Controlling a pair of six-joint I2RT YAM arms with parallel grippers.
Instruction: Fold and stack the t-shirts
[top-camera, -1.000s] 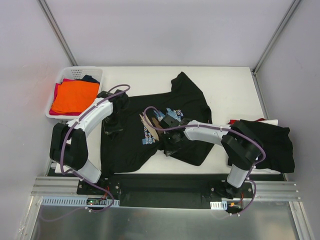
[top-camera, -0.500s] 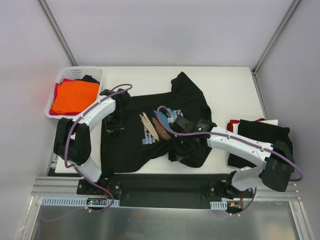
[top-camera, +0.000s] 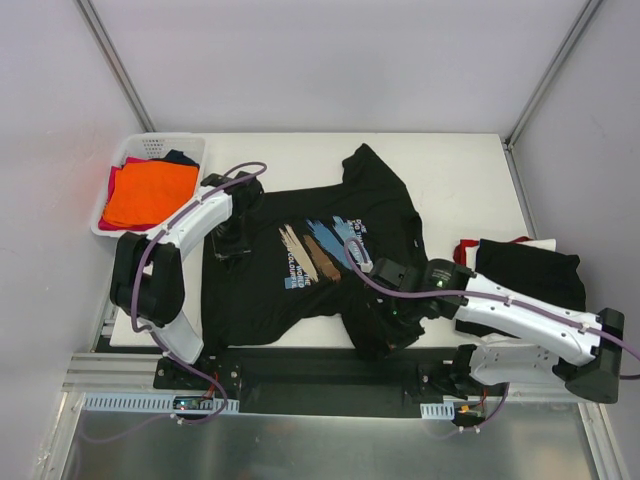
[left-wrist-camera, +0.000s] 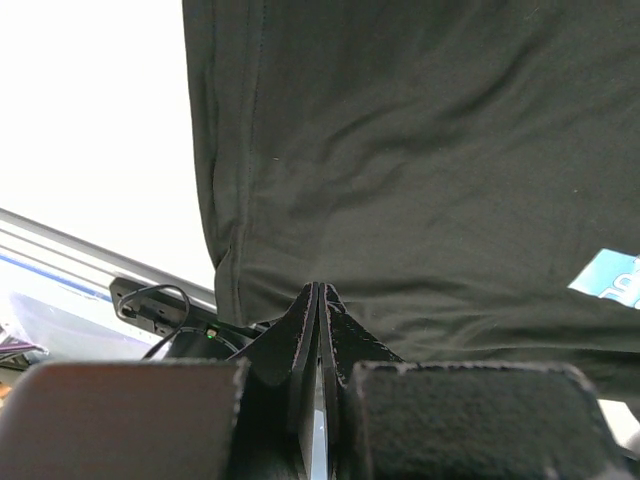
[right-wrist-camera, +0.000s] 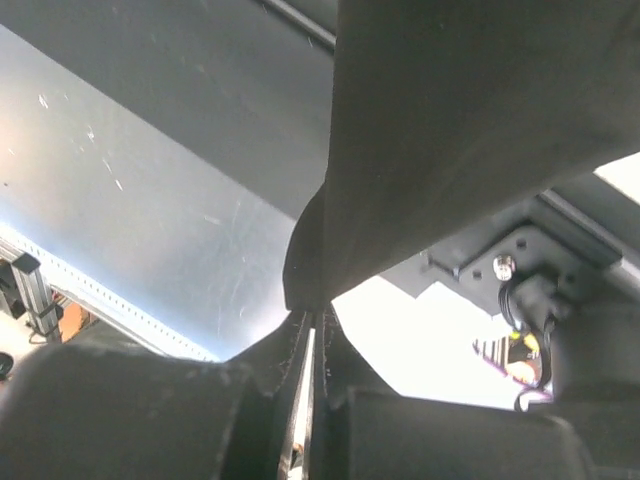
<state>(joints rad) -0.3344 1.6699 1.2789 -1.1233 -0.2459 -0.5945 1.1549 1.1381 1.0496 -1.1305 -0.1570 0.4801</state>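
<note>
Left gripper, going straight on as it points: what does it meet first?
The black t-shirt: the left gripper is shut and empty above it, and that cloth lies directly ahead, probably flat on the table.

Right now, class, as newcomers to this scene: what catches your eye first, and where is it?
The black printed t-shirt spread mid-table, with the left gripper hovering empty over its left side, and pinched by the right gripper at its near right part. Then the orange shirt, bright in the white basket at the far left.
</note>
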